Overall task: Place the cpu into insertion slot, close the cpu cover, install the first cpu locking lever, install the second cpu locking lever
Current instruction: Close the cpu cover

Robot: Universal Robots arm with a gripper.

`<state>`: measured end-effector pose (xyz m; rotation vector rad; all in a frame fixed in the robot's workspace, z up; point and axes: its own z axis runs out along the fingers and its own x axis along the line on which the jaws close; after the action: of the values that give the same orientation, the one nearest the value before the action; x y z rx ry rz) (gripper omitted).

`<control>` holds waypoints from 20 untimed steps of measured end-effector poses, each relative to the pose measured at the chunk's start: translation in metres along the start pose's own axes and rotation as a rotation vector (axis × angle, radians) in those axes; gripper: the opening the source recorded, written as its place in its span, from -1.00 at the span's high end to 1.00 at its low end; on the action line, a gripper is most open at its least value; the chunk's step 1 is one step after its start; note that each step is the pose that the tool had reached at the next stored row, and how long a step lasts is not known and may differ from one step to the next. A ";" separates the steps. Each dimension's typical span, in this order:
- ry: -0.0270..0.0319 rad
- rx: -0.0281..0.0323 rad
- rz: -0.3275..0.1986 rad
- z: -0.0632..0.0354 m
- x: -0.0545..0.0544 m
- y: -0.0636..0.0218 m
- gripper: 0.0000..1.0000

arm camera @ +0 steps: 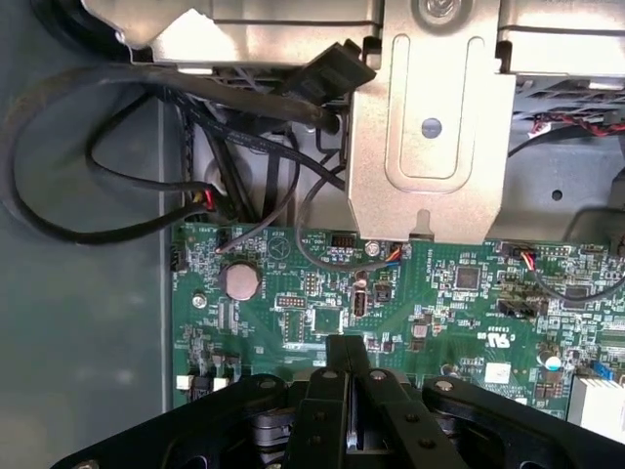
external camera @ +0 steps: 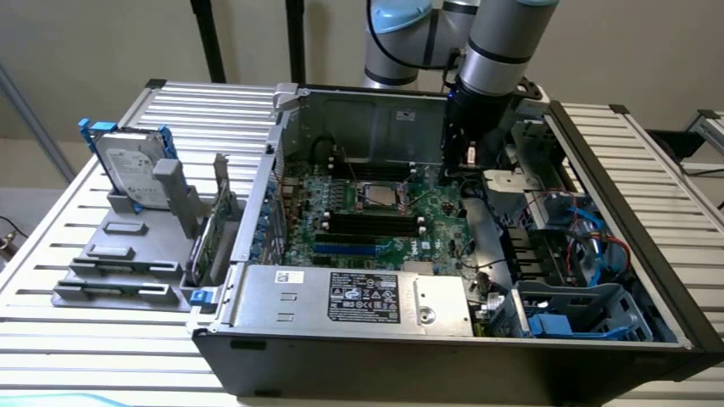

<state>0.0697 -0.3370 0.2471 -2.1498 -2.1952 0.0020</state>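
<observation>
Here, pincer (arm camera: pixel 348 344) pressed together over the green board (arm camera: pixel 293 293), its body cut off, any pinched thing indiscernible.

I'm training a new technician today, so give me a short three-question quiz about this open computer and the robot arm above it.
1. True or false: the tool is shut above the circuit board.
2. What sits on the table beside the computer case? A: hard drive. B: keyboard. C: monitor.
3. Fill in: the round battery lies on a board coloured ___.
Key: 1 true; 2 A; 3 green.
</observation>
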 end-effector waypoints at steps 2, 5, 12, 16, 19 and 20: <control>0.0048 0.0020 -0.001 0.0008 0.000 -0.0017 0.79; 0.0067 0.0235 -0.001 0.0013 0.000 -0.0043 0.79; 0.0080 0.0733 0.002 0.0017 0.000 -0.0180 0.79; 0.0081 0.0803 0.003 0.0024 0.000 -0.0323 0.79; 0.0084 0.0847 0.003 0.0029 0.000 -0.0407 0.79; 0.0084 0.0860 0.003 0.0030 0.000 -0.0435 0.79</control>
<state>0.0261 -0.3374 0.2463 -2.1037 -2.1461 0.0858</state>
